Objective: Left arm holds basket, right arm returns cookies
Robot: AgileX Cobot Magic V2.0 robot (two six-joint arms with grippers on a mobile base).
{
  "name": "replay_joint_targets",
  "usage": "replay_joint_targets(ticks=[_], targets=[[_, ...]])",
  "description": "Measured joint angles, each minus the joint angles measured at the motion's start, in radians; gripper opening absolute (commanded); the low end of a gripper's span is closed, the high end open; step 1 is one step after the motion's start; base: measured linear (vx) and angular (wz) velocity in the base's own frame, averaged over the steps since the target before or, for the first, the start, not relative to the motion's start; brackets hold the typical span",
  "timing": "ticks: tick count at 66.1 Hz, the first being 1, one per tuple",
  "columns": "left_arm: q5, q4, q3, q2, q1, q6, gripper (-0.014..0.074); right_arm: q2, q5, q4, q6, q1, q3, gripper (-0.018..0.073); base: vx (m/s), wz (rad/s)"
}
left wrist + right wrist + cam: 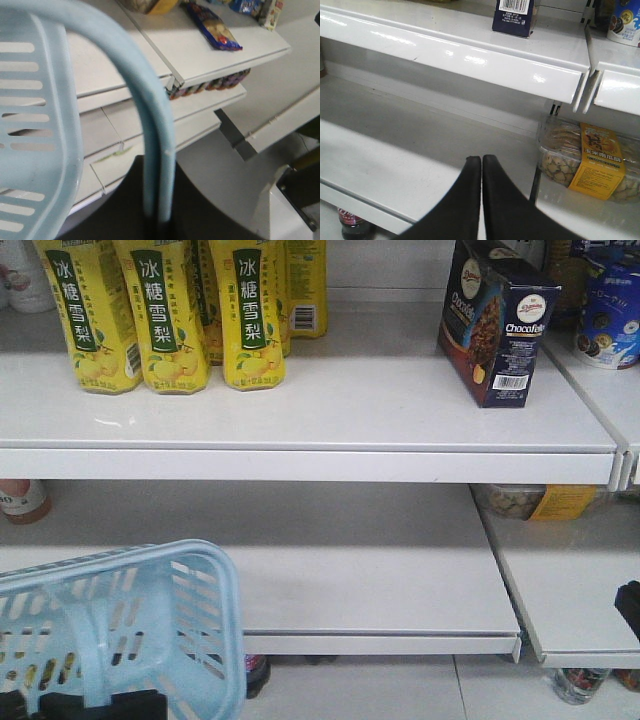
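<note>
Cookies (497, 320) stand upright on the top shelf (330, 410), near its right end and close to the front edge, apart from the yellow bottles (170, 310) toward the left. Below, the light blue basket (150, 630) hangs tilted before the lower shelf; nothing clear shows through its slots. Its handle (150, 130) runs down to the left gripper, whose hold is hidden. The right gripper (481, 161) has its fingers pressed together, empty

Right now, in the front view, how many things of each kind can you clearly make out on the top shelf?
Yellow drink bottles: at least 5, three in front and two partly hidden behind
Dark cookie carton: 1
Blue cookie pack: 1
Total: at least 7; more may be hidden.
</note>
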Motion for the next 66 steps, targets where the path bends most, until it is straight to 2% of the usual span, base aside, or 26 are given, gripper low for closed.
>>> replay_joint_targets(ticks=[5,12,30,35,39,44,59,66], targets=[[-0.058,0.066,0.051,-0.106,0.0,-0.054,-0.0006,0.0,0.0,0.0,0.0,0.0,0.0,-0.0008,0.0,0.0],[-0.135,0.207,0.113,-0.219,0.0,-0.142,-0.0006,0.0,0.0,0.0,0.0,0.0,0.0,-0.0008,0.0,0.0],[-0.205,0.701,0.224,-0.325,0.0,-0.391,-0.0006,0.0,-0.001,0.0,0.0,0.0,0.0,-0.0008,0.0,0.0],[-0.234,0.805,0.253,-0.342,0.002,-0.433,-0.0006,0.0,-0.001,0.0,0.0,0.0,0.0,-0.0008,0.0,0.0],[-0.258,0.861,0.273,-0.369,0.016,-0.448,-0.0006,0.0,-0.001,0.0,0.0,0.0,0.0,-0.0008,0.0,0.0],[-0.261,0.893,0.282,-0.413,0.062,-0.462,-0.0006,0.0,-0.001,0.0,0.0,0.0,0.0,-0.0008,0.0,0.0],[-0.197,0.949,0.282,-0.531,0.273,-0.476,-0.0006,0.0,-0.001,0.0,0.0,0.0,0.0,-0.0008,0.0,0.0],[-0.151,0.994,0.282,-0.562,0.335,-0.479,-0.0006,0.0,-0.001,0.0,0.0,0.0,0.0,-0.0008,0.0,0.0]])
